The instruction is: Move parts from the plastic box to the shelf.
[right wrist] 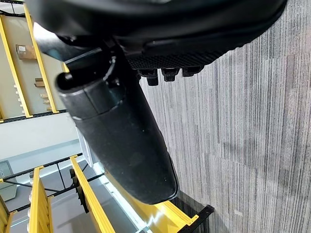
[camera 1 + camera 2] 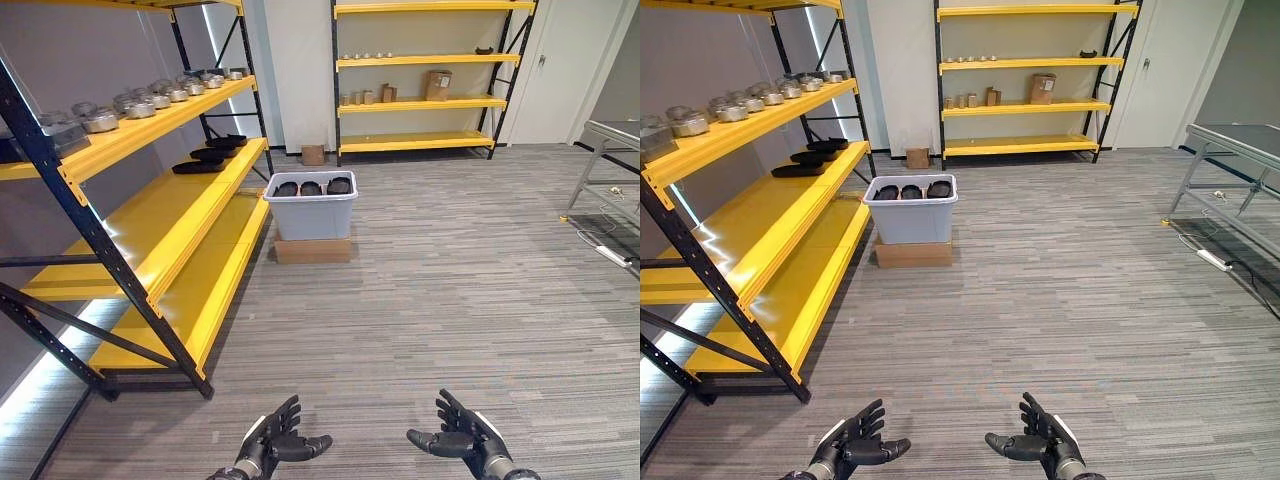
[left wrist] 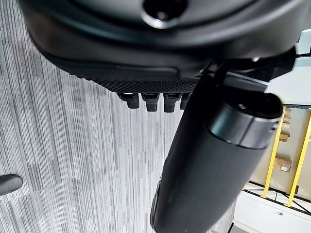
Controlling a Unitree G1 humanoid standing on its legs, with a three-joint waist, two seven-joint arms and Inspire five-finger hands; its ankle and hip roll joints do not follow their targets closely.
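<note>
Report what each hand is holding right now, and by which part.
Nothing is held. The left hand and right hand hang open over the floor, and the dark parts lie in the plastic box.

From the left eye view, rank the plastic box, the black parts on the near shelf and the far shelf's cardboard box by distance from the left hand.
1. Plastic box, ahead on a cardboard box beside the near shelf.
2. Black parts, on the near shelf's middle level just past the plastic box, left side.
3. Cardboard box, on the far shelf by the back wall.

Left hand is low, open.
</note>
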